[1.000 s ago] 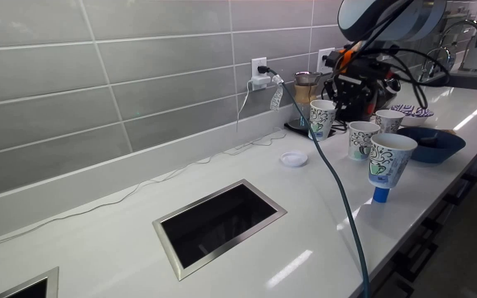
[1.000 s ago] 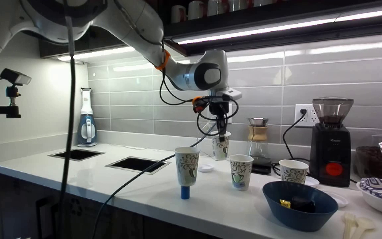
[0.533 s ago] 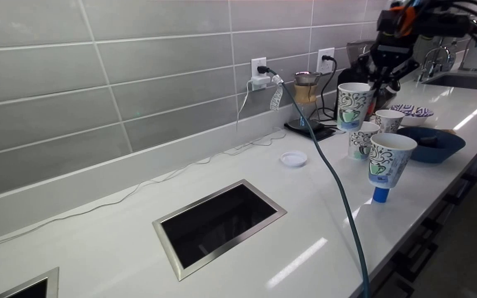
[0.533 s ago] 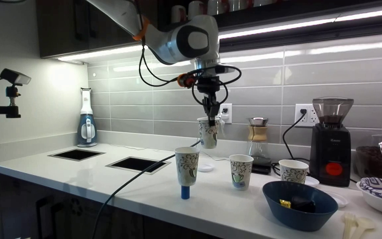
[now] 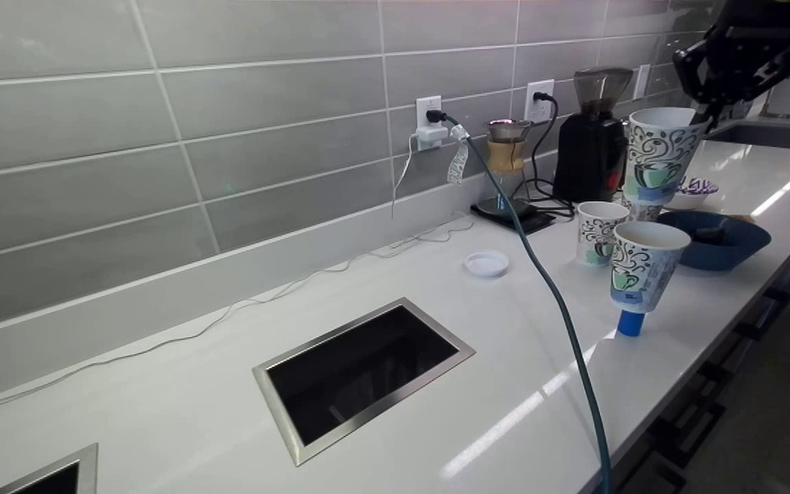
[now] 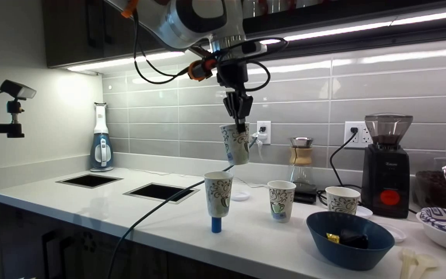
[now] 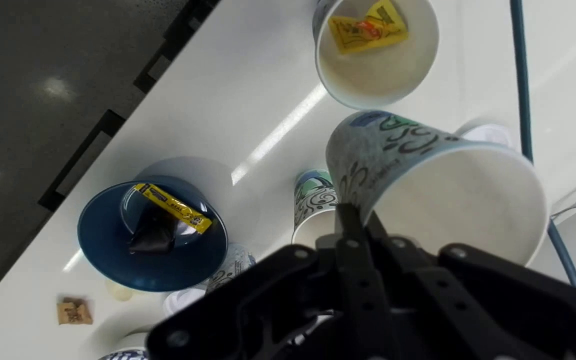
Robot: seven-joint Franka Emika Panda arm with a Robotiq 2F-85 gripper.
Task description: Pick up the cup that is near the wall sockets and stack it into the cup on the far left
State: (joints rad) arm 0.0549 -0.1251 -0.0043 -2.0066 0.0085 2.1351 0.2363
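Pick-up's done: the gripper [image 7: 362, 215] has the carried cup [image 6: 234, 147] pinched by its wall, hanging in midair. Stacking's left, I reckon: in an exterior view it's roughly at 1 o'clock from the far-left cup [image 6: 218, 195]. Versus half a second ago, it's drifted toward 11 o'clock and tilted.

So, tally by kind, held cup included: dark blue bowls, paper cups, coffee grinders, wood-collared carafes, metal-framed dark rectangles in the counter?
Dark blue bowl: 1
Paper cups: 4 (held cup, raised cup on the blue stand, middle cup, bowl-side cup)
Coffee grinder: 1
Wood-collared carafe: 1
Metal-framed dark rectangles: 2
Total: 9
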